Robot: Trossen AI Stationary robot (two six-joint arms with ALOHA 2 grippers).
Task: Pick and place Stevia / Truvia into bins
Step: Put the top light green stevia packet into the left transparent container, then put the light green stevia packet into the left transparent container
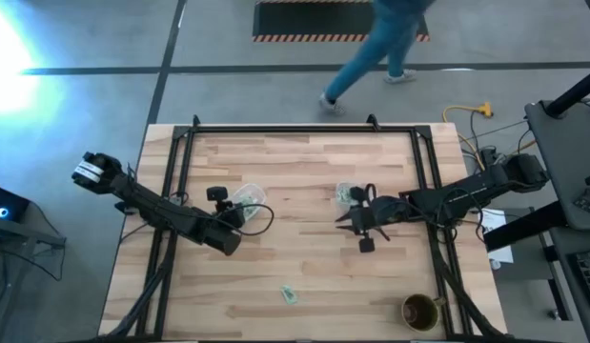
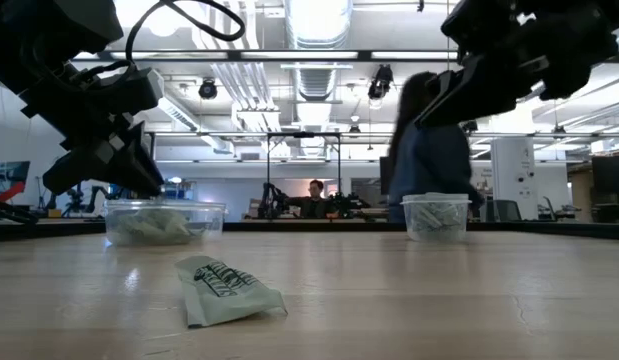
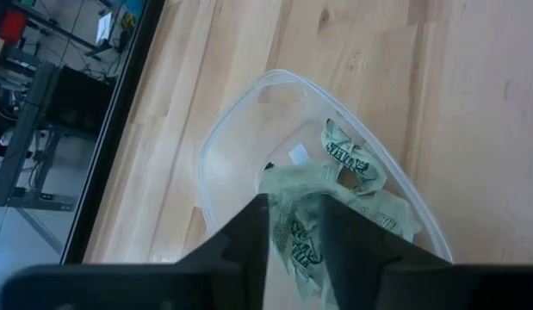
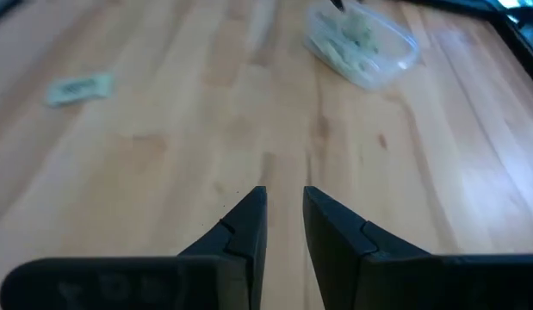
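Observation:
Two clear bins stand on the wooden table, and both hold green-and-white packets: the left bin and the right bin. My left gripper hangs over the left bin, slanting down. Its fingers are apart, and a packet shows in the gap. My right gripper hovers over bare wood just near of the right bin, open by a narrow gap with nothing in it. One loose packet lies flat near the table's front edge. My left gripper has a crumpled packet showing between its parted fingers, above the pile in the bin. I cannot tell whether either finger touches it.
A round brown cup stands at the near right corner. A black frame runs along the table's far and side edges. A person walks past beyond the far edge. Bare wood lies between the bins and around the loose packet.

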